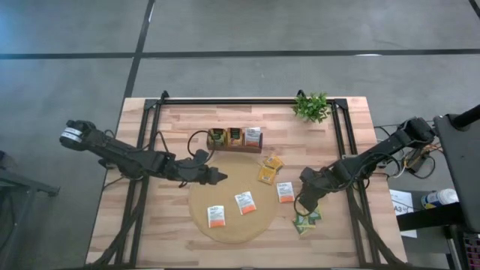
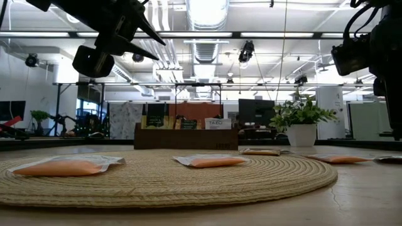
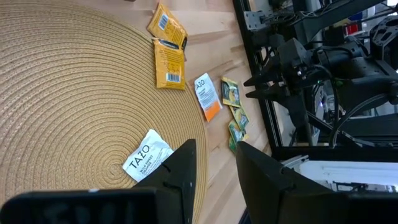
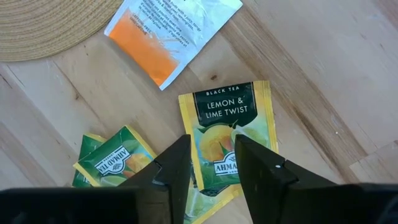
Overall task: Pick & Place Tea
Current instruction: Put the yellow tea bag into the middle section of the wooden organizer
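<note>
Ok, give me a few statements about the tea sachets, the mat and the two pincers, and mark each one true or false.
1. Three white and orange sachets lie on the round mat. False: two lie fully on it; a third sits at its right edge.
2. The right pincer hovers over a lemon and lime twist sachet. True.
3. The left pincer grips a sachet. False: nothing sits between its fingers.
4. The plant stands at the table's far right corner. True.
5. The tray is empty. False: packets stand in it.
</note>
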